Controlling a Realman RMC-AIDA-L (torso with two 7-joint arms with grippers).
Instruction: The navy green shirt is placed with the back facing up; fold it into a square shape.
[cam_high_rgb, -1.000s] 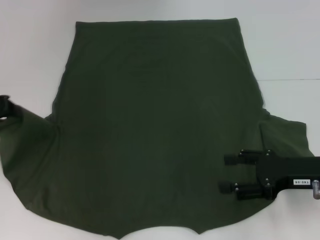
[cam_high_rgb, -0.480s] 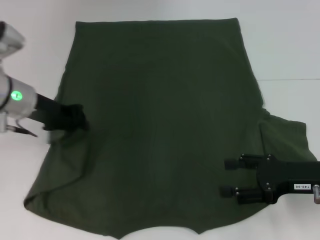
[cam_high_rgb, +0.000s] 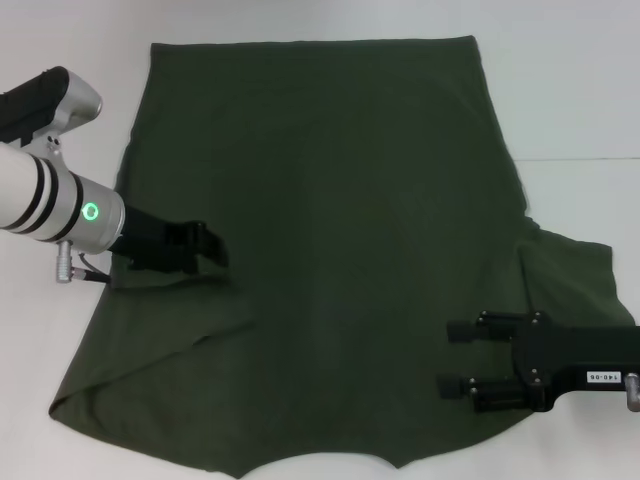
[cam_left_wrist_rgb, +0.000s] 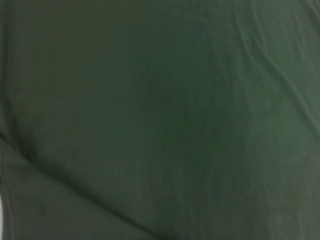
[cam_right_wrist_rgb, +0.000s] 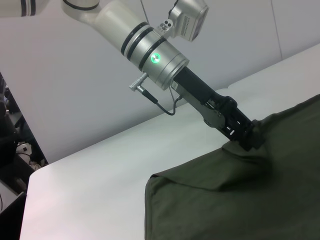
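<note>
the only writing i can find is a small white label on my right gripper (cam_high_rgb: 455, 357), its digits too small to read surely; the navy green shirt (cam_high_rgb: 330, 220) shows no lettering.

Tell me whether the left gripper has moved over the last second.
Yes. The left gripper has travelled from the table's left edge inward over the navy green shirt, dragging the left sleeve across the shirt body.

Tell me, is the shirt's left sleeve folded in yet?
Yes: left gripper is letting go of it over the navy green shirt. Right sleeve lies spread.
</note>
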